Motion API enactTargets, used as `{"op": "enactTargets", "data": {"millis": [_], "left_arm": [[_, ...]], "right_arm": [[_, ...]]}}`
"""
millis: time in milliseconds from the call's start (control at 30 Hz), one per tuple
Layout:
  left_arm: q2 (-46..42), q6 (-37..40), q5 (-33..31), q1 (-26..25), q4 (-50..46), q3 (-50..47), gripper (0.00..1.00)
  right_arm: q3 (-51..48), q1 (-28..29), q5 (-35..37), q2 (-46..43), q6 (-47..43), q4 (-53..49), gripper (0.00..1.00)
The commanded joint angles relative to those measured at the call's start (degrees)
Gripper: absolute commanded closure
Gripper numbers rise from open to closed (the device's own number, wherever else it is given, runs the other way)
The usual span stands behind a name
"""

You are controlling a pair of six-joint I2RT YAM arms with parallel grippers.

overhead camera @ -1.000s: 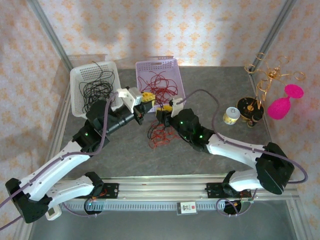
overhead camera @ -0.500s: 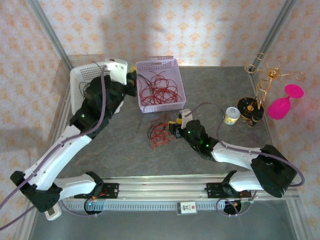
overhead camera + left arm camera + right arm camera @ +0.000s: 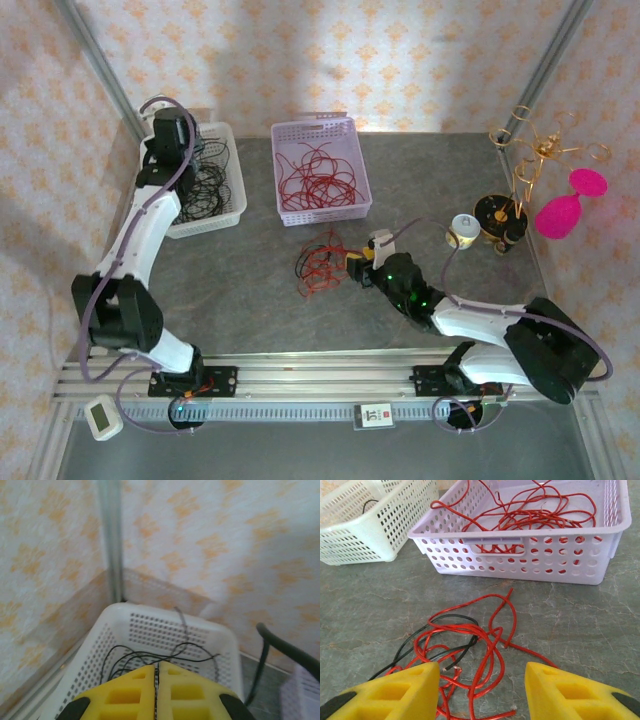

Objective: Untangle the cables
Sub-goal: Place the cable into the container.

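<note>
Right fingers (image 3: pixel 395 692) spread, low over tangled red-and-black cables (image 3: pixel 465 645) on surface (image 3: pixel 580 615), near lilac basket (image 3: pixel 520 555). Left fingers (image 3: pixel 125 697) pressed together above white basket (image 3: pixel 150 625) holding black wires (image 3: pixel 150 656).

Cables (image 3: pixel 455 627): smooth, slightly glossy red and black insulation. Lilac basket (image 3: pixel 530 560), white basket (image 3: pixel 365 520) left of it: perforated plastic. Surface (image 3: pixel 600 625): matt, grey, stone-veined. Right tool (image 3: pixel 481 675): matt yellow plastic fingers (image 3: pixel 395 692).
</note>
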Motion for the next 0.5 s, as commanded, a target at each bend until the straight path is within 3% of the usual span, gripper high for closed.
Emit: {"op": "enactTargets", "data": {"millis": [0, 467], "left_arm": [[3.8, -5.2, -3.6, 1.7, 1.3, 2.3, 1.0], [16.6, -9.1, -2.7, 3.7, 2.8, -1.7, 1.0]], "right_arm": [[0.9, -0.2, 0.2, 0.3, 1.0, 1.8, 0.52], [1.3, -0.2, 0.3, 1.7, 1.3, 1.9, 0.52]]}}
